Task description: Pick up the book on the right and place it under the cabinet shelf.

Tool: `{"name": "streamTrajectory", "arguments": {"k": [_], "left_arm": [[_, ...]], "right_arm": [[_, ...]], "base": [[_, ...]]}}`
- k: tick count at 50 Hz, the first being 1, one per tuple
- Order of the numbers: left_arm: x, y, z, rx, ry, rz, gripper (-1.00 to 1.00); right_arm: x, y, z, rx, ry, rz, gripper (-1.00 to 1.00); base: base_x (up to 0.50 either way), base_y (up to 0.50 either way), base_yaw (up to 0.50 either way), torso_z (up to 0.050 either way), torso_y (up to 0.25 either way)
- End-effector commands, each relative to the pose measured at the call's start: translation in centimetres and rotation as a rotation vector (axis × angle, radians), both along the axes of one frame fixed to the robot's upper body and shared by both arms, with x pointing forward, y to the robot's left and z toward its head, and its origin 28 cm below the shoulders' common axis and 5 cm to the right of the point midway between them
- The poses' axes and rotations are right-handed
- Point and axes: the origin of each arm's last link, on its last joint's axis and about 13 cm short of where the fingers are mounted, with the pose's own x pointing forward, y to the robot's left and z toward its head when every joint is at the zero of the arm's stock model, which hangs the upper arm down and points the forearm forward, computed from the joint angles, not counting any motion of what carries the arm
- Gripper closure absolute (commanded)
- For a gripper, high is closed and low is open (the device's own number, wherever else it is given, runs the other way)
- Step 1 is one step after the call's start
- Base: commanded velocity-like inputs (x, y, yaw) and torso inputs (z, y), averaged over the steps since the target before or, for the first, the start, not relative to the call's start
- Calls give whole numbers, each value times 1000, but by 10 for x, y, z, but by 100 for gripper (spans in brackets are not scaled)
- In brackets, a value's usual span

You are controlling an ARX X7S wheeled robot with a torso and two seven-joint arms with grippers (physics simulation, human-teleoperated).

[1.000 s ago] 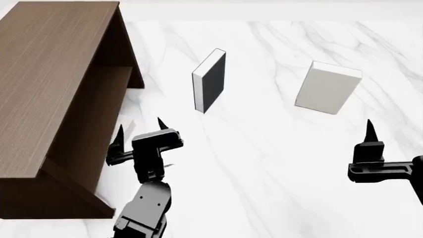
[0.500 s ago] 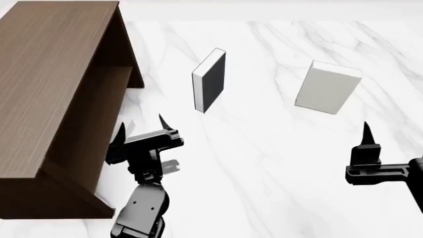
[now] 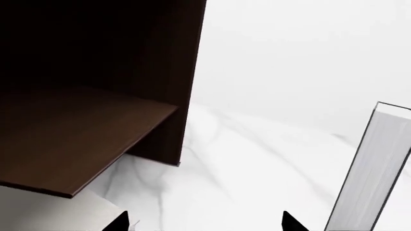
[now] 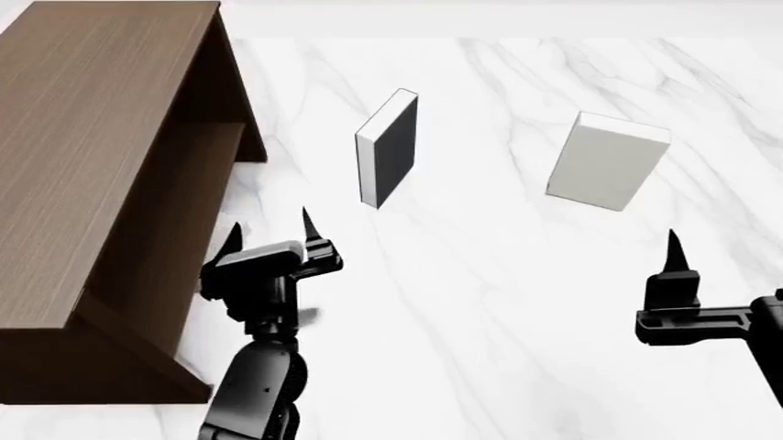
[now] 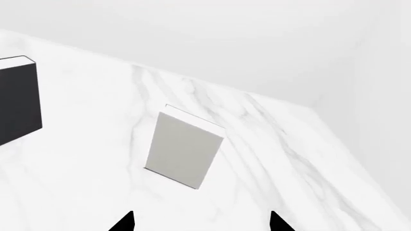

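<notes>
The book on the right [image 4: 606, 163] is a plain pale grey-white hardback standing upright on the marble; the right wrist view shows it [image 5: 183, 150] ahead of the fingertips. My right gripper [image 4: 670, 252] hovers open and empty, well short of the book, and its tips [image 5: 202, 222] stand wide apart. The cabinet shelf [image 4: 186, 206] is a dark brown board inside the tall wood cabinet [image 4: 98, 119] at the left, and it also shows in the left wrist view [image 3: 70, 139]. My left gripper [image 4: 270, 229] is open and empty just in front of the cabinet's opening.
A thin black-covered book [image 4: 389, 147] with white page edges stands upright between the cabinet and the pale book, and its page edge [image 3: 372, 173] shows in the left wrist view. White marble tabletop [image 4: 490, 302] spreads around both arms.
My left gripper has levelled out and edged slightly forward beside the cabinet. My right gripper has drifted a little left and down. Neither book has moved.
</notes>
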Motion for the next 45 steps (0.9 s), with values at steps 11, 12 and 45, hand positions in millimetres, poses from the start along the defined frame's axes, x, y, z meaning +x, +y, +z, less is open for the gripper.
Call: {"name": "streamTrajectory", "arguments": {"k": [11, 12, 45], "left_arm": [[-8, -27, 11, 156, -2, -389, -100], [-8, -28, 11, 164, 4, -401, -100], [-41, -32, 66, 217, -29, -497, -100]], "right_arm": [[2, 1, 0, 0, -2, 9, -100], [2, 1, 0, 0, -1, 9, -100], [4, 3, -6, 18, -8, 20, -100]], "base": [[0, 0, 0, 0, 2], [0, 0, 0, 0, 0], [0, 0, 0, 0, 0]]}}
